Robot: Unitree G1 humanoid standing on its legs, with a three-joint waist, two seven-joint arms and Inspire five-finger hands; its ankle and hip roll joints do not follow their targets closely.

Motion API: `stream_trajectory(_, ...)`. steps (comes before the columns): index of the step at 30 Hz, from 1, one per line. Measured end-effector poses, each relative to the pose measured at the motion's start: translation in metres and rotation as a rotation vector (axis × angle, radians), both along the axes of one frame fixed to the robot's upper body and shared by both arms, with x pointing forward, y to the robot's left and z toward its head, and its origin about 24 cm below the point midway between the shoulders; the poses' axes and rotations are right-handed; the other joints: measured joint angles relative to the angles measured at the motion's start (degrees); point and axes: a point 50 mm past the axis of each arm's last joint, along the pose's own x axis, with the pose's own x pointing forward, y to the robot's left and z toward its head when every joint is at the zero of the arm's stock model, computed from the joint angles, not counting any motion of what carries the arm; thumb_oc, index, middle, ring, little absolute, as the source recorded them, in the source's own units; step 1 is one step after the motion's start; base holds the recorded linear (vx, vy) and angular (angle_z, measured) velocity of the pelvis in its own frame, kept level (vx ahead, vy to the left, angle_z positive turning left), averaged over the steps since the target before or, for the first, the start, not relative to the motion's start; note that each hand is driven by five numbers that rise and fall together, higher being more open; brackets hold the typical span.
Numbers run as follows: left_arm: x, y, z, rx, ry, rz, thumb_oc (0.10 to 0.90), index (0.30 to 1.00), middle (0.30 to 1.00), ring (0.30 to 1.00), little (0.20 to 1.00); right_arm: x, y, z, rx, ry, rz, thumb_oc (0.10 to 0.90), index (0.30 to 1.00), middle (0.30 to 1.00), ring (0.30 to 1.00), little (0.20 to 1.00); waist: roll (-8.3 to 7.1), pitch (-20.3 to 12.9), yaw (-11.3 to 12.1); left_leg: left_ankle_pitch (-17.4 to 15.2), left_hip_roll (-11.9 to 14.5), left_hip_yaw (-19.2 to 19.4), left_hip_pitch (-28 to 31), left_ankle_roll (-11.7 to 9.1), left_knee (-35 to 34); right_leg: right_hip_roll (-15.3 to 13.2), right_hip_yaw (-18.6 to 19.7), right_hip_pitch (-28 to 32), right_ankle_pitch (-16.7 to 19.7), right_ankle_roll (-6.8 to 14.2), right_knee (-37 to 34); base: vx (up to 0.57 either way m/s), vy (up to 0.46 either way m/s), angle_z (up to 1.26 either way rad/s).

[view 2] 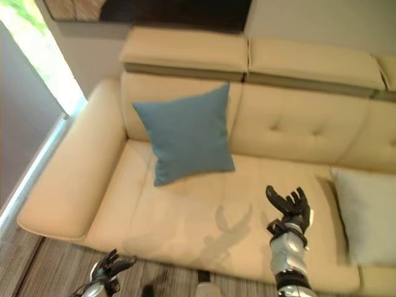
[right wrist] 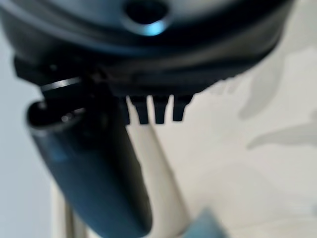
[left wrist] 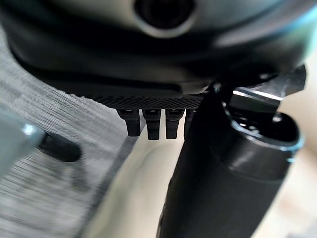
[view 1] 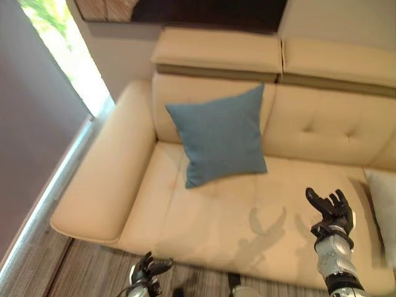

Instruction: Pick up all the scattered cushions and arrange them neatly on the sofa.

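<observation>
A blue cushion [view 1: 219, 135] leans upright against the back of the cream sofa [view 1: 309, 130], on its left seat. A pale grey-white cushion [view 2: 365, 213] lies on the seat at the right edge of my view. My right hand [view 1: 333, 210] hovers over the front of the middle seat, fingers straight and spread, holding nothing. It is well to the right of the blue cushion and just left of the pale one. My left hand [view 1: 148, 269] hangs low over the floor in front of the sofa's left seat, fingers relaxed and empty.
The sofa's wide left armrest [view 1: 102, 179] borders a bright window [view 1: 68, 55] and a grey wall. Striped grey carpet [view 1: 80, 272] runs along the sofa's front edge. A dark picture frame [view 1: 204, 11] hangs above the headrests.
</observation>
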Motion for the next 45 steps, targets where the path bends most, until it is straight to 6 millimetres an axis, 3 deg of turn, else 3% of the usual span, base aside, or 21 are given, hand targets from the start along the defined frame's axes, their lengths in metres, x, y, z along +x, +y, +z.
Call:
stream_trajectory(1,-0.001,-0.002,-0.001,-0.003,0.013,0.000,0.800,0.900,0.900,0.900,0.900,0.003,0.011,-0.003,0.016,0.002,0.027,0.800,0.900,0.900,0.900,0.900,0.06,0.2,0.2,-0.4,0.8,2.0,-0.4,1.5,-0.4,0.6,-1.4,-0.9,1.6,1.0,-1.4,-0.45,-0.025,-1.09)
stream_trajectory(6,-0.020,0.006,-0.008,0.046,0.096,-0.065,0.800,0.900,0.900,0.900,0.900,-0.018,0.018,-0.027,0.018,0.112,0.060,0.800,0.900,0.900,0.900,0.900,2.13,2.1,5.3,1.7,4.4,13.4,2.0,3.9,-2.8,-2.5,-12.1,0.6,-14.3,1.1,21.1,-0.32,-0.136,-1.22)
stream_trajectory(9,-0.029,0.022,-0.009,0.068,0.137,-0.026,0.800,0.900,0.900,0.900,0.900,-0.024,0.015,-0.032,0.007,0.157,0.064,0.800,0.900,0.900,0.900,0.900,1.27,1.8,8.0,3.0,4.9,16.2,0.3,3.4,-2.3,-7.0,-12.1,9.4,-16.4,3.6,16.1,-0.21,-0.305,-0.69)
stream_trajectory(12,-0.029,0.040,-0.006,0.135,0.150,-0.074,0.800,0.900,0.900,0.900,0.900,-0.025,0.010,-0.036,-0.003,0.201,0.111,0.800,0.900,0.900,0.900,0.900,-0.68,1.2,11.1,4.1,4.9,17.4,-2.0,1.1,-0.6,-7.3,-10.7,15.8,-14.8,5.5,6.9,-0.21,-0.383,-0.41)
stream_trajectory(18,-0.026,0.026,-0.007,0.116,0.140,-0.121,0.800,0.900,0.900,0.900,0.900,-0.039,-0.046,-0.023,-0.130,0.297,0.058,0.800,0.900,0.900,0.900,0.900,1.49,-0.7,11.0,10.2,9.5,12.4,-6.5,-2.0,-0.8,-0.2,-12.0,15.1,-18.2,1.1,2.3,-0.22,-0.402,0.09)
stream_trajectory(21,-0.006,0.027,0.001,0.153,0.091,-0.205,0.800,0.900,0.900,0.900,0.900,-0.041,-0.057,-0.018,-0.157,0.317,0.048,0.800,0.900,0.900,0.900,0.900,0.31,-0.5,10.3,17.3,12.2,6.0,-9.1,-4.8,-2.5,3.8,-11.3,10.4,-19.9,-2.7,6.8,-0.38,-0.324,0.18)
stream_trajectory(23,0.010,0.023,0.007,0.155,0.037,-0.234,0.800,0.900,0.900,0.900,0.900,-0.038,-0.055,-0.017,-0.164,0.307,0.061,0.800,0.900,0.900,0.900,0.900,-2.12,0.7,9.3,22.4,10.0,-0.7,-10.7,-9.1,-0.9,2.6,-10.8,9.2,-19.9,-4.4,7.3,-0.13,-0.166,-0.04)
stream_trajectory(24,0.011,0.019,0.007,0.149,0.027,-0.251,0.800,0.900,0.900,0.900,0.900,-0.039,-0.053,-0.019,-0.169,0.313,0.066,0.800,0.900,0.900,0.900,0.900,-2.92,0.6,9.1,18.0,7.8,-0.8,-10.5,-10.9,2.1,1.0,-10.4,9.0,-19.3,-4.6,7.0,-0.07,-0.125,-0.63)
stream_trajectory(25,0.008,0.012,0.006,0.127,0.022,-0.259,0.800,0.900,0.900,0.900,0.900,-0.033,-0.050,-0.016,-0.178,0.300,0.080,0.800,0.900,0.900,0.900,0.900,-3.31,0.1,9.6,14.1,4.8,-0.3,-9.4,-6.7,3.5,-0.1,-8.9,9.0,-18.0,-4.1,6.1,-0.08,-0.112,-0.58)
stream_trajectory(26,0.004,0.003,0.003,0.104,0.025,-0.258,0.800,0.900,0.900,0.900,0.900,-0.033,-0.052,-0.015,-0.193,0.303,0.085,0.800,0.900,0.900,0.900,0.900,-1.71,-0.4,7.8,8.9,1.8,0.6,-7.9,-5.5,4.4,0.7,-8.2,9.0,-16.1,-3.4,4.3,-0.08,-0.132,-0.74)
stream_trajectory(27,0.000,-0.004,0.000,0.085,0.032,-0.259,0.800,0.900,0.900,0.900,0.900,-0.033,-0.053,-0.015,-0.195,0.308,0.079,0.800,0.900,0.900,0.900,0.900,-0.45,-0.9,7.5,4.2,-2.7,-4.4,-5.9,-5.0,3.6,0.4,-5.7,8.0,-15.0,-2.8,3.7,-0.05,-0.084,-0.93)
stream_trajectory(28,-0.005,-0.009,-0.002,0.074,0.039,-0.266,0.800,0.900,0.900,0.900,0.900,-0.030,-0.047,-0.016,-0.198,0.312,0.104,0.800,0.900,0.900,0.900,0.900,1.35,-1.2,7.7,4.7,-3.8,-4.8,-2.8,1.1,-1.2,1.7,-3.4,7.6,-13.8,-2.2,2.7,-0.03,-0.071,-0.92)
stream_trajectory(29,-0.006,-0.009,-0.003,0.085,0.051,-0.280,0.800,0.900,0.900,0.900,0.900,-0.030,-0.042,-0.020,-0.204,0.329,0.126,0.800,0.900,0.900,0.900,0.900,1.34,-1.1,7.1,5.0,-3.9,-6.2,-1.9,1.4,-3.3,1.7,-2.5,7.1,-13.5,-1.7,2.4,-0.04,-0.053,-1.03)
stream_trajectory(34,-0.003,0.008,-0.002,0.217,0.114,-0.443,0.800,0.900,0.900,0.900,0.900,-0.038,0.013,-0.062,-0.187,0.487,0.336,0.800,0.900,0.900,0.900,0.900,-0.82,0.0,7.6,5.5,-2.7,1.9,-0.8,2.4,-7.0,2.0,3.4,4.4,-9.3,-0.2,-0.9,-0.04,-0.063,-0.84)
stream_trajectory(35,-0.005,0.013,-0.001,0.243,0.124,-0.471,0.800,0.900,0.900,0.900,0.900,-0.034,0.027,-0.066,-0.172,0.490,0.374,0.800,0.900,0.900,0.900,0.900,-1.10,0.3,7.5,4.9,-0.7,7.8,-0.8,1.5,-6.6,2.4,-0.2,2.8,-6.5,-0.5,-2.1,-0.14,-0.206,-2.06)
stream_trajectory(37,-0.003,0.028,0.004,0.352,0.124,-0.582,0.800,0.900,0.900,0.900,0.900,-0.035,0.069,-0.082,-0.147,0.511,0.495,0.800,0.900,0.900,0.900,0.900,-1.25,0.4,11.1,3.6,3.8,19.0,0.2,3.2,-6.0,3.7,-20.1,-0.8,-11.8,-8.1,4.0,-0.02,-0.148,-2.31)
stream_trajectory(38,-0.004,0.028,0.003,0.371,0.143,-0.626,0.800,0.900,0.900,0.900,0.900,-0.037,0.075,-0.084,-0.157,0.521,0.527,0.800,0.900,0.900,0.900,0.900,-0.49,0.2,11.6,3.4,5.0,20.9,0.9,3.6,-6.0,3.0,-25.4,-0.8,-13.3,-8.5,7.2,0.10,-0.075,-1.63)
stream_trajectory(39,-0.007,0.025,0.000,0.394,0.165,-0.699,0.800,0.900,0.900,0.900,0.900,-0.054,0.087,-0.098,-0.188,0.615,0.611,0.800,0.900,0.900,0.900,0.900,1.30,0.0,12.7,3.2,7.0,23.6,2.1,3.9,-6.5,1.5,-28.1,-0.2,-15.2,-6.0,12.6,0.08,-0.032,-1.13)
stream_trajectory(41,-0.007,0.024,0.000,0.419,0.169,-0.744,0.800,0.900,0.900,0.900,0.900,-0.080,0.099,-0.115,-0.228,0.750,0.730,0.800,0.900,0.900,0.900,0.900,1.17,-0.2,13.9,1.5,6.7,23.5,3.5,2.9,-6.7,-1.1,-24.7,2.4,-14.0,-3.2,11.3,0.17,-0.258,-0.96)
stream_trajectory(42,-0.005,0.028,0.001,0.444,0.179,-0.766,0.800,0.900,0.900,0.900,0.900,-0.097,0.103,-0.123,-0.225,0.804,0.762,0.800,0.900,0.900,0.900,0.900,-0.72,-0.2,13.4,1.7,6.1,22.5,3.6,1.3,-6.5,-3.2,-21.4,4.0,-13.0,-0.8,9.1,0.26,-0.464,-0.57)
stream_trajectory(45,0.008,0.005,0.002,0.436,0.144,-0.816,0.800,0.900,0.900,0.900,0.900,-0.102,0.075,-0.120,-0.302,0.847,0.738,0.800,0.900,0.900,0.900,0.900,5.44,1.4,10.2,3.3,10.0,18.7,4.0,-0.6,-8.3,-2.6,-16.6,-1.6,-16.6,0.7,15.7,0.18,-0.304,-0.04)
